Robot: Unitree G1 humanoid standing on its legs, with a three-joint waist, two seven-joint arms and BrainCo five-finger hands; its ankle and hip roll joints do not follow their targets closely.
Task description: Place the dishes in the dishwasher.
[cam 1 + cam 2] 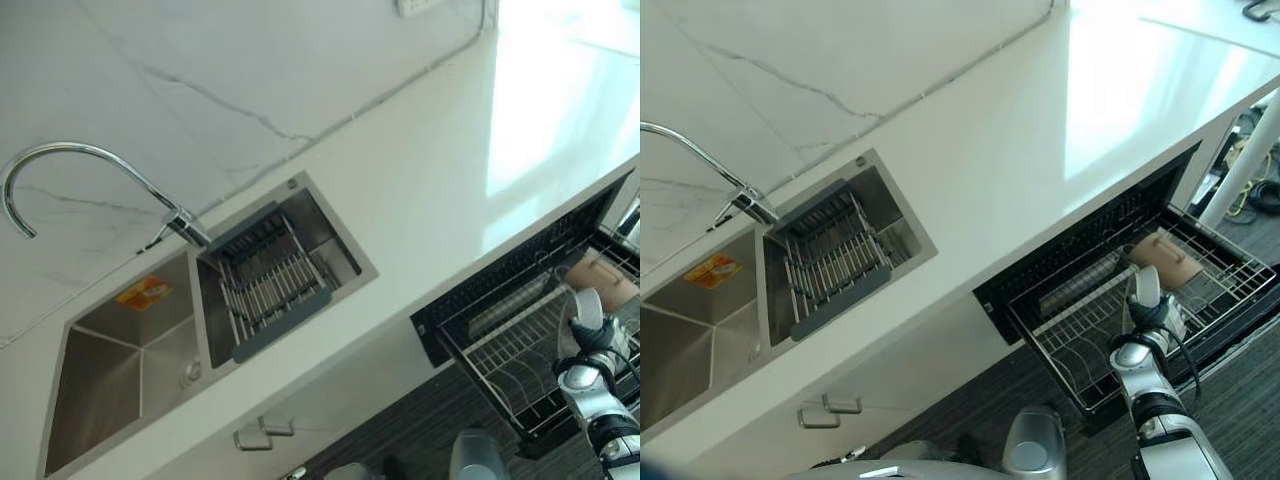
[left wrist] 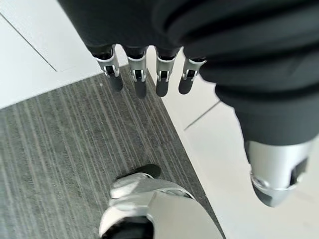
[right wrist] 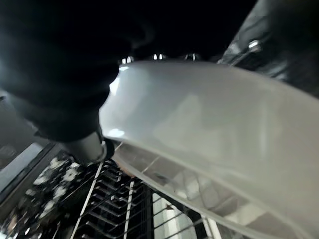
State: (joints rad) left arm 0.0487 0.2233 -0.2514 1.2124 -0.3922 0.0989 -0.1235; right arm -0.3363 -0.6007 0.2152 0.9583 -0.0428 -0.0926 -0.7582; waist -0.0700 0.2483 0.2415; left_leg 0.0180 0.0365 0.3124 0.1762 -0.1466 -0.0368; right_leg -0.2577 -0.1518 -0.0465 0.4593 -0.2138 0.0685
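Note:
The dishwasher's wire rack (image 1: 1072, 352) is pulled out below the counter, at my right. My right hand (image 1: 1152, 330) is over the rack, shut on a white plate (image 1: 1146, 284) that stands on edge above the wires. In the right wrist view the plate (image 3: 214, 114) lies close across the hand, with the thumb (image 3: 90, 147) curled under its rim and the rack (image 3: 114, 209) below. A tan dish (image 1: 1166, 256) lies in the rack's far part. My left hand (image 2: 199, 30) hangs over the dark floor with relaxed, straight fingers (image 2: 139, 82) and holds nothing.
A double steel sink (image 1: 130, 340) is set in the white counter (image 1: 440, 170). A grey drainer rack (image 1: 270, 285) sits across one basin and a curved tap (image 1: 90, 160) stands behind. Cabinet handles (image 1: 262, 432) are below. Dark striped carpet (image 2: 65, 159) covers the floor.

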